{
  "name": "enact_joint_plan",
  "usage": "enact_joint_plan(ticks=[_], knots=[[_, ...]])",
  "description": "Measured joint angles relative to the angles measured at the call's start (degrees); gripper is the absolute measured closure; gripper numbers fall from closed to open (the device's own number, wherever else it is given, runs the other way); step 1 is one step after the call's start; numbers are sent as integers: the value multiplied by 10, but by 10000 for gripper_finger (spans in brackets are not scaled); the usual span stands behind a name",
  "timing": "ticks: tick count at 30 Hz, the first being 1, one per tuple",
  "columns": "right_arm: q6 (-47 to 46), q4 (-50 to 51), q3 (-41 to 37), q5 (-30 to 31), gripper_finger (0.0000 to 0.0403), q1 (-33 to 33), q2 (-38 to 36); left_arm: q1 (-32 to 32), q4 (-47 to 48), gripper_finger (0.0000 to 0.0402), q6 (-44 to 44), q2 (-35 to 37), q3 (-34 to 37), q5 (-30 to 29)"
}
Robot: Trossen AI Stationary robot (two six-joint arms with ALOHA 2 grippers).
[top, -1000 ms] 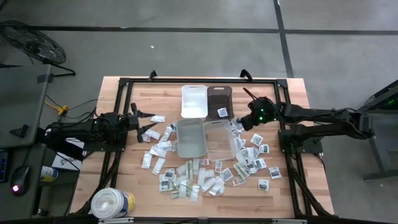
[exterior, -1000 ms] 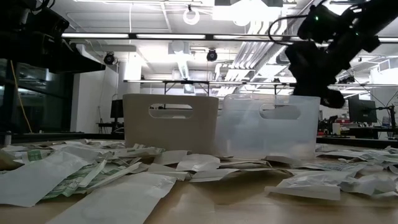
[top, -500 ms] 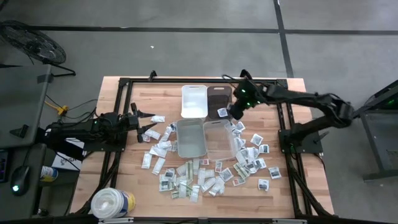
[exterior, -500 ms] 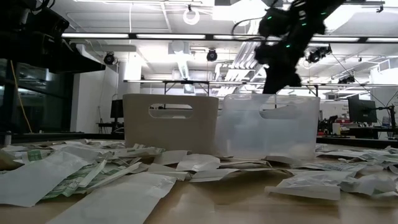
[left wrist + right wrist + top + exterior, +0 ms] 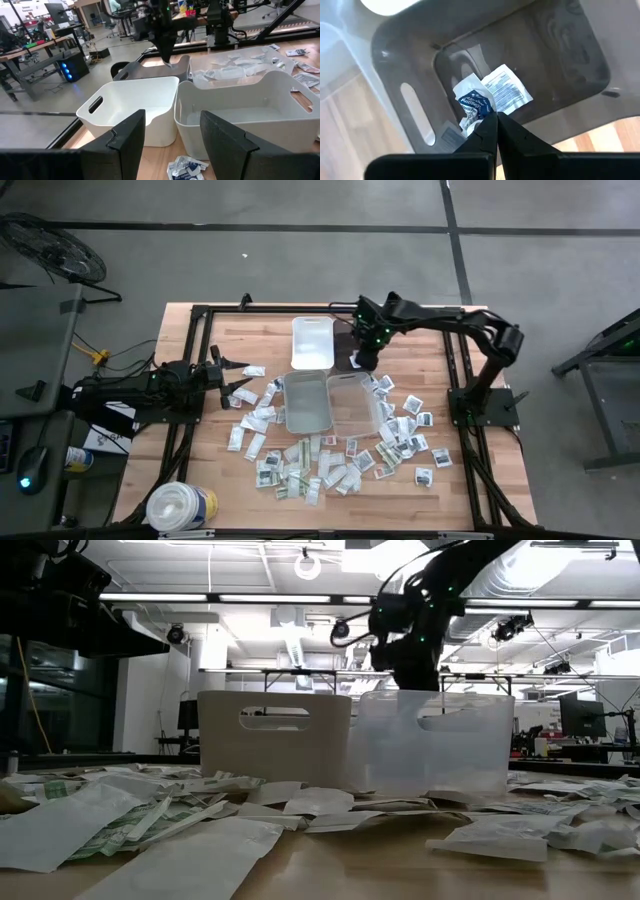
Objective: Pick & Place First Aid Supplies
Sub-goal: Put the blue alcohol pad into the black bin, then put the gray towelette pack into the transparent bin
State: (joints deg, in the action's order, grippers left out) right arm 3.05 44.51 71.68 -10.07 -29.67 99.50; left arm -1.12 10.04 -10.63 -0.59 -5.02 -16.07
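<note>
R gripper (image 5: 496, 116) hangs over the dark bin (image 5: 352, 340) at the far side of the bench (image 5: 440, 340), jaws pinched shut on a crumpled blue-print packet (image 5: 475, 106). That packet sits directly at the fingertips, inside the bin's outline, so judging by this the drop needs only the jaws to part, no sideways travel. A second flat packet (image 5: 506, 91) already lies on the bin floor just beside it, long axis running diagonal across the bin. In the low view the R arm (image 5: 410, 620) stands above and behind the clear bin (image 5: 430, 745). L gripper (image 5: 170, 145) waits high at the bench's L edge, jaws apart & holding nothing, facing the white bin (image 5: 132, 112); R arm is the nearer one to the dark bin by far. Loose packets (image 5: 330, 465) litter the near half of the bench. Vs 1 s ago: R gripper was out by the packets right of the clear bin, then swung inward & toward the far side to its spot over the dark bin; L arm hasn't budged.
</note>
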Motion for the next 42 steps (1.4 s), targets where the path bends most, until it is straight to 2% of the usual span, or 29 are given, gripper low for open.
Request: enact_joint_plan(ticks=[11,16,25,32,38,42], knots=[[6,2,-4,-2,402,0,6,0,0,213,0,0,0,0],[4,2,-4,-23,397,0,6,0,0,213,0,0,0,0],[-30,4,-4,-5,303,-5,1,0,0,213,0,0,0,0],[-126,79,-7,59,255,-17,-77,0,0,213,0,0,0,0],[-196,95,-122,36,250,-17,-171,0,0,213,0,0,0,0],[-121,34,-211,28,256,6,-225,0,0,213,0,0,0,0]])
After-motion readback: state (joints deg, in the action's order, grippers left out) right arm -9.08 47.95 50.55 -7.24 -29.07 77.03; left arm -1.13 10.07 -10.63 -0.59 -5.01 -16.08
